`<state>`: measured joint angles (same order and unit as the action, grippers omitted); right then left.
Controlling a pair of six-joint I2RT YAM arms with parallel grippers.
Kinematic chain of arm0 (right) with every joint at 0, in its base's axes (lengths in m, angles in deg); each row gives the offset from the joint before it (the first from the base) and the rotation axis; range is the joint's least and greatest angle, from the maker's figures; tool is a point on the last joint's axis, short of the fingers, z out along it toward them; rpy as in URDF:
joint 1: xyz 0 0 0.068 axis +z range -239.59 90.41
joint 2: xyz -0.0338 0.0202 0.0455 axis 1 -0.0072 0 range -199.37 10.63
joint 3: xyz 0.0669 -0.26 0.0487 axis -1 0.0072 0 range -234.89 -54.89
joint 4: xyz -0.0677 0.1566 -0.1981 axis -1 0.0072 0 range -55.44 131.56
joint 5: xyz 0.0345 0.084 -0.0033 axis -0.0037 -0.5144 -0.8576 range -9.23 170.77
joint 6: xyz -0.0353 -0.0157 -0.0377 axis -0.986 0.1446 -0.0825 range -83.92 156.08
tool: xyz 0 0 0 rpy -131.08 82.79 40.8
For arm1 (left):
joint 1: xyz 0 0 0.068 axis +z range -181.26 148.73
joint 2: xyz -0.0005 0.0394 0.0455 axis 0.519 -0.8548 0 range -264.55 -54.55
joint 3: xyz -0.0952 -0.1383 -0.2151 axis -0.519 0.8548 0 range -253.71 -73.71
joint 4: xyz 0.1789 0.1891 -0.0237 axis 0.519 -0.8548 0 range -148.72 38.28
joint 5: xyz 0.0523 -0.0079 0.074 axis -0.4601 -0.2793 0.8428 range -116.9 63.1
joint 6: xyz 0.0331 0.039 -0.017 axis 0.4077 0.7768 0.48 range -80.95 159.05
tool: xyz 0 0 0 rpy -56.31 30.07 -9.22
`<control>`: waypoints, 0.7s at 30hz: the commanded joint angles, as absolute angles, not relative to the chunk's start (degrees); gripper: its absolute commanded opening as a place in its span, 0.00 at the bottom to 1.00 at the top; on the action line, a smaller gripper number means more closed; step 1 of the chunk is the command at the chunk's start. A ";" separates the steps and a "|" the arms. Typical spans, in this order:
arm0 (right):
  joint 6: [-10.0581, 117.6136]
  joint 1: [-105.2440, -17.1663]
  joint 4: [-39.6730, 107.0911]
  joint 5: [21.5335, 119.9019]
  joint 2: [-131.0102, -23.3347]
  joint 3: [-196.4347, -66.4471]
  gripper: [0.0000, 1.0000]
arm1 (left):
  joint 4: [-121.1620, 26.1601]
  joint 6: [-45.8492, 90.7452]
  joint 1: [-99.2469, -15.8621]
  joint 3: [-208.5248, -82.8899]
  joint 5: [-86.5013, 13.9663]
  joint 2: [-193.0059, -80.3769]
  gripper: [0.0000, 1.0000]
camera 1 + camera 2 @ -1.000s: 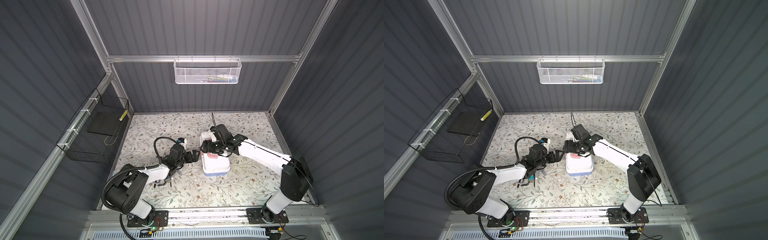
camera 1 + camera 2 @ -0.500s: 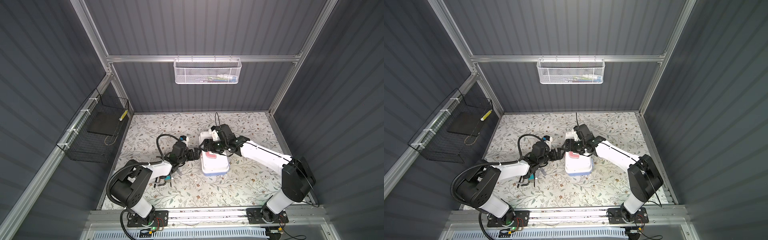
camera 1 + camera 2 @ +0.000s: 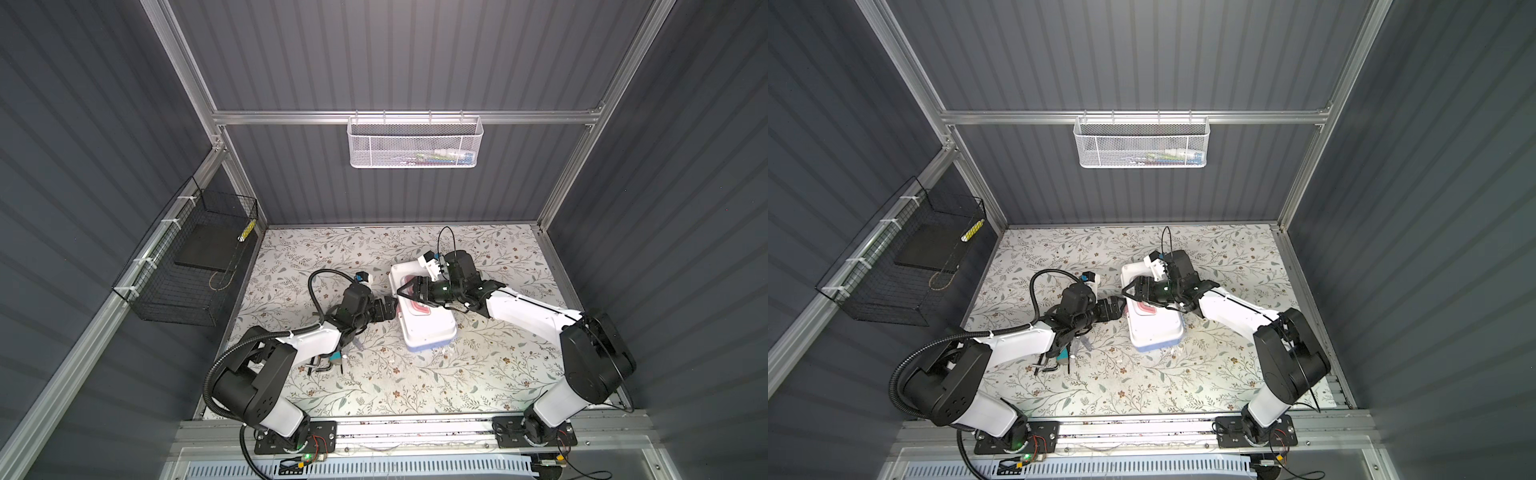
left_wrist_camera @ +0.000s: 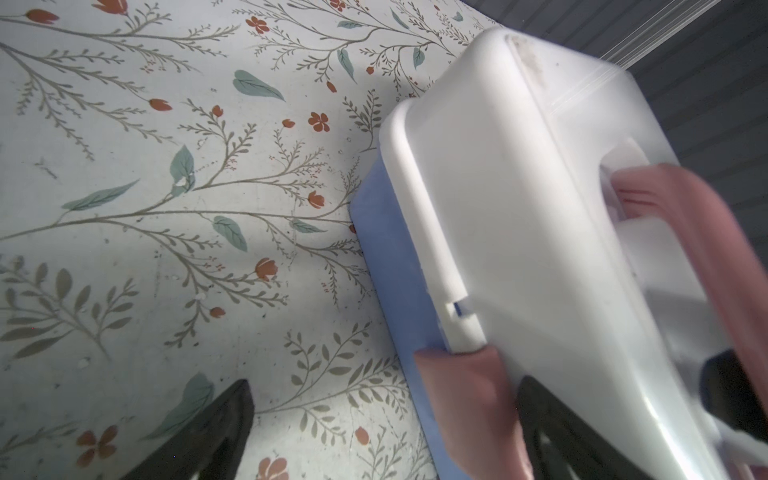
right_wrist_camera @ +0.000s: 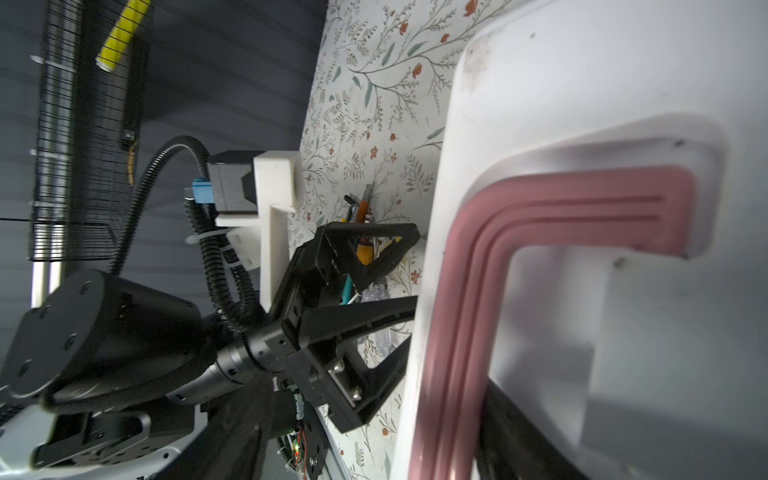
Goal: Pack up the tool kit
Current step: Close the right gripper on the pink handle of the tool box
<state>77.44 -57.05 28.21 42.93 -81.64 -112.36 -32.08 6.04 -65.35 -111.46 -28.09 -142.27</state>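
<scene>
The tool kit [image 3: 430,330] [image 3: 1158,328] stands shut at mid-table, a white lid on a light blue base. Its pink handle [image 5: 552,216] is partly raised out of the lid's recess. My left gripper [image 3: 388,309] [image 4: 386,436] is open at the case's left side; its jaws straddle the rim and a pink latch [image 4: 469,407]. Over the lid's left half my right gripper [image 3: 409,291] [image 5: 376,444] is open. One of its fingers is inside the handle's loop and the other is outside the lid's edge. Loose small tools [image 3: 328,361] [image 5: 365,232] lie beneath my left arm.
A white mesh basket [image 3: 415,143] with a few items hangs on the back wall. On the left wall hangs a black wire basket [image 3: 187,270] holding a dark pad and a yellow item. An aluminium rail [image 3: 415,428] runs along the table's front.
My left gripper has stayed at the case's side. My right gripper has turned above the lid and narrowed slightly. The case has turned, its back end swinging left.
</scene>
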 commanded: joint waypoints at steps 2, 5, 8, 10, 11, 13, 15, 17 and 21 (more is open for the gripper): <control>80.91 -56.61 14.97 27.85 -79.75 -107.61 0.74 | -32.63 7.59 -67.39 -111.43 -30.29 -140.45 0.99; 83.58 -58.78 8.61 25.23 -78.77 -104.74 0.73 | -33.47 7.73 -67.39 -111.32 -29.24 -139.96 1.00; 85.15 -60.88 5.03 24.14 -77.94 -102.43 0.72 | -34.49 7.69 -67.38 -111.41 -28.38 -139.52 0.99; 85.18 -62.12 4.15 23.61 -77.38 -101.28 0.70 | -35.26 7.89 -67.39 -111.50 -28.01 -139.24 1.00; 85.07 -62.53 4.02 23.35 -77.14 -100.93 0.70 | -35.52 7.93 -67.34 -111.50 -27.90 -139.27 0.99; 85.51 -63.42 2.99 23.01 -76.67 -100.02 0.70 | -36.33 8.20 -67.38 -111.59 -27.61 -138.93 0.99; 86.00 -64.14 1.79 22.53 -76.14 -99.14 0.70 | -37.10 8.42 -67.37 -111.54 -27.03 -138.43 1.00; 85.96 -65.02 1.69 22.65 -75.37 -98.37 0.70 | -37.56 8.47 -67.38 -111.18 -26.36 -137.78 1.00; 86.63 -66.55 -0.27 22.30 -73.95 -96.53 0.69 | -38.80 8.81 -67.39 -110.79 -25.53 -136.77 1.00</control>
<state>85.86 -65.86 5.46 25.42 -76.20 -97.10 -36.96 7.33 -66.97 -111.46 -26.51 -138.36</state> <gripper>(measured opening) 0.690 0.995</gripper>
